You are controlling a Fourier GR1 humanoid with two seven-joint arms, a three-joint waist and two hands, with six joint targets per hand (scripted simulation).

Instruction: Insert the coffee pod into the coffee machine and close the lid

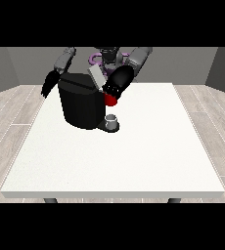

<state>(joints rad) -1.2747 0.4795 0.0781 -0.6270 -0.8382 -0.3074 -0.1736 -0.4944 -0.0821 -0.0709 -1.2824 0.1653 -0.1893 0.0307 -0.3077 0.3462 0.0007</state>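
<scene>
Reaching over the coffee machine [80,105] from behind, the hand at the view's right [115,85] sits at the machine's upper right corner, just beside the raised grey lid [96,76] and directly above a red thing at the machine [111,100]. That placement suits work at the pod slot, since the lid stands tilted up and open. Whether this hand's fingers are curled round anything I cannot tell (they merge into one dark shape).

A small grey thing [112,118] rests on the machine's base plate, at the machine's lower right; it may be a cup, not the pod, which I cannot pick out.

The hand at the view's left [49,84] hangs off the machine's upper left, apart from it, its fingers straight and pointing down, seemingly kept clear of the work.

My judgement: insertion is under way, and the lid is not yet closed.
</scene>
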